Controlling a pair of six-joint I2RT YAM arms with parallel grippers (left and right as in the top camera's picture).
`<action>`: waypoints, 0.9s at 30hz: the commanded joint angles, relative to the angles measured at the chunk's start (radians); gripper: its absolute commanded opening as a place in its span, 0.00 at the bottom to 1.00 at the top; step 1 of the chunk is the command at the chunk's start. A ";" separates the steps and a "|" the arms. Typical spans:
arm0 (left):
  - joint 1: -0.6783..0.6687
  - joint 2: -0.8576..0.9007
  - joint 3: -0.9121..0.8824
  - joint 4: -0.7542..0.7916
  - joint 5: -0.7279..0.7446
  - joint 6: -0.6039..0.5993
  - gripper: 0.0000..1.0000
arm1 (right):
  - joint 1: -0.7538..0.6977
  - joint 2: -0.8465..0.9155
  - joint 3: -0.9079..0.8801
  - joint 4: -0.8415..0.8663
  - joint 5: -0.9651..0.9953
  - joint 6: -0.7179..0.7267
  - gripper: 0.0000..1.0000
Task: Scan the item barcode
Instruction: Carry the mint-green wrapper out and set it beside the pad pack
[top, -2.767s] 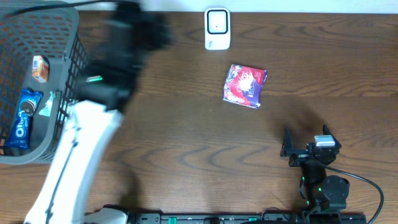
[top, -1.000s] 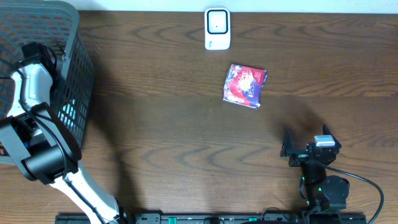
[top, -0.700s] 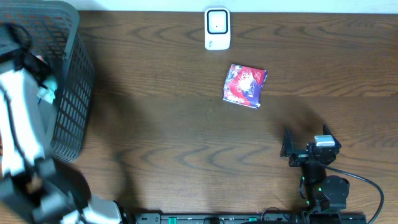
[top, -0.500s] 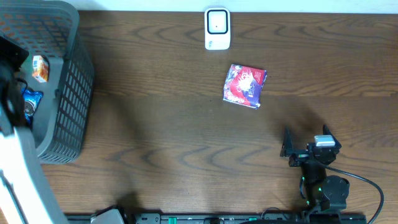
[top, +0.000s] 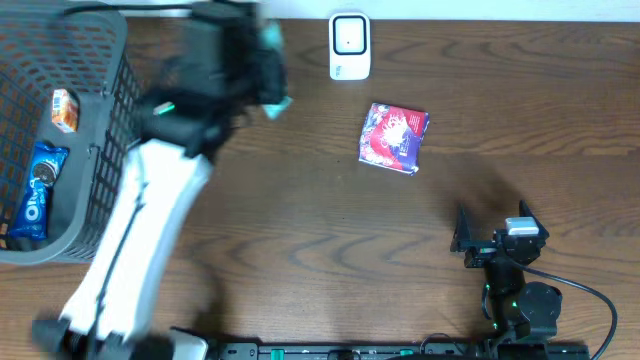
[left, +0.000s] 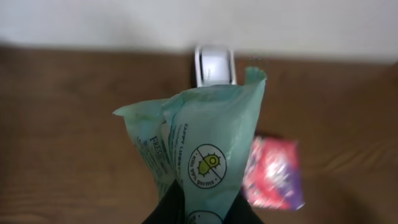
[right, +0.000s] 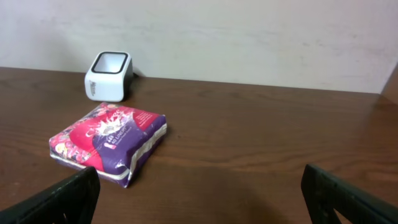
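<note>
My left gripper is shut on a mint-green packet printed with a germ symbol, which stands up out of the jaws. In the overhead view the left arm is blurred, and the green packet hangs over the table left of the white barcode scanner. The scanner shows just beyond the packet's top in the left wrist view. My right gripper rests open at the front right with nothing between its fingers.
A red and purple pack lies flat on the table below the scanner. A grey mesh basket at the left holds a blue Oreo pack and a small orange item.
The left arm has swung out of the basket and to the right, carrying the green packet up near the scanner. The right arm has not moved.
</note>
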 joint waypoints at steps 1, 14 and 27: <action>-0.087 0.164 -0.012 0.011 -0.146 0.026 0.07 | 0.002 -0.004 -0.002 -0.004 0.001 -0.002 0.99; -0.245 0.572 -0.012 0.174 -0.148 -0.060 0.08 | 0.002 -0.004 -0.002 -0.004 0.001 -0.002 0.99; -0.339 0.595 -0.009 0.277 0.032 -0.193 0.10 | 0.003 -0.004 -0.002 -0.004 0.001 -0.002 0.99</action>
